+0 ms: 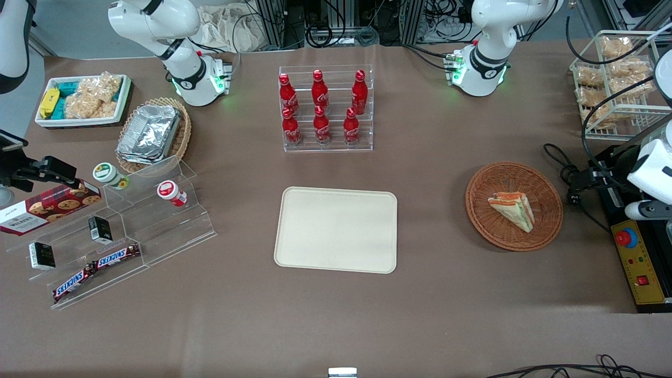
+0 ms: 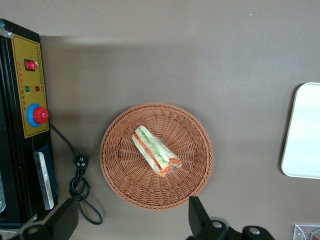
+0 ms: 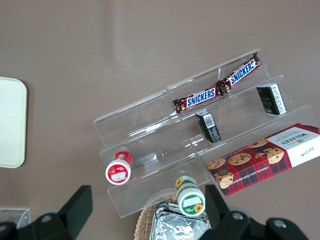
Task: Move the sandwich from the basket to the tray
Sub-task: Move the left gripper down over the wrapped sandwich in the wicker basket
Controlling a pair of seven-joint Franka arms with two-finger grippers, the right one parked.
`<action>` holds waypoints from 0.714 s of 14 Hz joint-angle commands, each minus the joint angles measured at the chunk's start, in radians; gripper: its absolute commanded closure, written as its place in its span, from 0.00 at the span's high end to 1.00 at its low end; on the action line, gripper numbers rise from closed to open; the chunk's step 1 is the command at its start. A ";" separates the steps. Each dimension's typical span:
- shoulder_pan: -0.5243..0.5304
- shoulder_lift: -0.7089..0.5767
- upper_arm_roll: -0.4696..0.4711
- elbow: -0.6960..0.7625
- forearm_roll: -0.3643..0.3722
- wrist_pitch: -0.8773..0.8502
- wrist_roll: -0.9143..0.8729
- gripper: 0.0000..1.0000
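The sandwich (image 1: 513, 210), a wrapped wedge with orange and green filling, lies in the round reddish-brown wicker basket (image 1: 483, 184) toward the working arm's end of the table. It also shows in the left wrist view (image 2: 156, 152), in the basket (image 2: 125, 185). The cream tray (image 1: 336, 229) lies flat mid-table with nothing on it, and its edge shows in the left wrist view (image 2: 302, 130). My left gripper (image 2: 131, 220) hangs high above the basket's rim, open and holding nothing, its dark fingers (image 2: 197, 215) spread wide.
A black and yellow control box with a red button (image 1: 635, 262) and a black cable (image 1: 564, 168) lie beside the basket. A rack of cola bottles (image 1: 325, 107) stands farther from the front camera than the tray. A wire rack of snacks (image 1: 614, 84) stands near the working arm's base.
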State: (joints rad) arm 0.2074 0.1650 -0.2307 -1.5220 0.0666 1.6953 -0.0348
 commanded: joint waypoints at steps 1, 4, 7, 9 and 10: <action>-0.002 0.022 -0.009 0.039 0.004 -0.023 -0.049 0.99; -0.014 0.050 -0.009 0.054 0.001 -0.025 -0.083 0.99; -0.043 0.062 -0.009 0.027 -0.019 -0.020 -0.309 0.97; -0.061 0.068 -0.009 -0.010 -0.018 -0.009 -0.559 0.95; -0.072 0.077 -0.009 -0.032 -0.014 -0.002 -0.639 0.93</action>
State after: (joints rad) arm 0.1554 0.2324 -0.2398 -1.5271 0.0536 1.6931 -0.5106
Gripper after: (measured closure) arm 0.053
